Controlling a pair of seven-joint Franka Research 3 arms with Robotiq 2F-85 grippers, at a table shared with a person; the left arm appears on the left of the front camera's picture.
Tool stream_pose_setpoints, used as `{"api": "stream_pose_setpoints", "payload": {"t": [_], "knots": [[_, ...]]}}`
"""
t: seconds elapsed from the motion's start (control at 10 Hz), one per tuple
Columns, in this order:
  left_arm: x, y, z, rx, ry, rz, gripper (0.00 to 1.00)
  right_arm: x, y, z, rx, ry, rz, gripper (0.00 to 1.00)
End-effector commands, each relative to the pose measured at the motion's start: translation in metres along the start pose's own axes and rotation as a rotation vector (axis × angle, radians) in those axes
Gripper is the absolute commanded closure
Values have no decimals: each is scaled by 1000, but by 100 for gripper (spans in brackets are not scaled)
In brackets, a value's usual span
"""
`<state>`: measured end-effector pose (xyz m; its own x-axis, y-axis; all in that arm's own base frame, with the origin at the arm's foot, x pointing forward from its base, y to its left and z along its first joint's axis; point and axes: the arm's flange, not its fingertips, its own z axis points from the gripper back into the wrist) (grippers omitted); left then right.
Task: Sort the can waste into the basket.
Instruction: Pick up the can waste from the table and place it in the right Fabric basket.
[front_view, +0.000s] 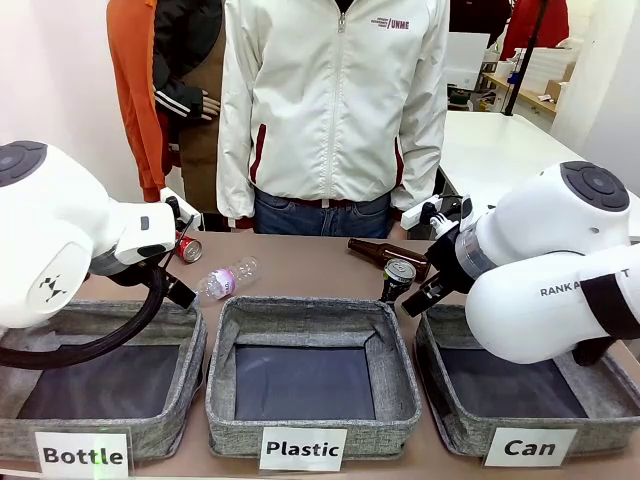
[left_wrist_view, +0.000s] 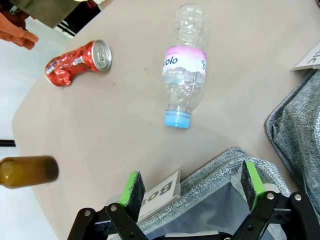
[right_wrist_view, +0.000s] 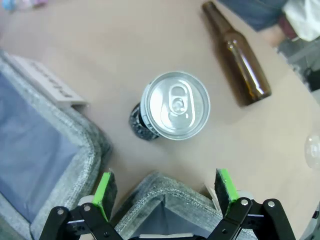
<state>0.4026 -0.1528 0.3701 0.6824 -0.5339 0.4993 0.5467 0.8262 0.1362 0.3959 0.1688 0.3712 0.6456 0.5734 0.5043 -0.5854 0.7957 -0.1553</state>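
A dark can (right_wrist_view: 172, 107) with a silver top stands upright on the table, just beyond the corner of the Can basket (front_view: 452, 425). My right gripper (right_wrist_view: 165, 192) hangs open over that basket's rim (right_wrist_view: 150, 186), a little short of the can, with nothing between its fingers. The crushed red can (left_wrist_view: 80, 62) lies on its side at the far left of the table (front_view: 300, 260). My left gripper (left_wrist_view: 192, 184) is open and empty above the edge of the Bottle basket (left_wrist_view: 220, 167), well short of the red can (front_view: 188, 247).
A clear plastic bottle (left_wrist_view: 184, 85) with a blue cap lies between the red can and the baskets. One brown glass bottle (right_wrist_view: 237, 55) lies beyond the dark can, another (left_wrist_view: 27, 171) at the table edge. The Plastic basket (front_view: 310, 400) sits in the middle. A person stands at the far side.
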Motion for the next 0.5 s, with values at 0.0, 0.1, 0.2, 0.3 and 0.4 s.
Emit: {"api": "stream_pose_setpoints", "payload": {"t": [0.0, 0.1, 0.2, 0.3, 0.4], "knots": [[-3, -3, 20, -14, 13, 1, 0, 0, -1, 19, -5, 38, 5, 0], [-8, -7, 40, -79, 12, -4, 0, -3, -5, 44, 2, 47, -28, 0], [-17, -10, 76, -122, 40, -14, 0, -6, -11, 73, 47, 82, -41, 0], [-27, -6, 109, -188, 64, 23, 0, -11, -14, 97, 99, 106, -36, 0], [-41, 3, 136, -253, 74, 70, 0, -17, -20, 121, 171, 137, -58, 0]]}}
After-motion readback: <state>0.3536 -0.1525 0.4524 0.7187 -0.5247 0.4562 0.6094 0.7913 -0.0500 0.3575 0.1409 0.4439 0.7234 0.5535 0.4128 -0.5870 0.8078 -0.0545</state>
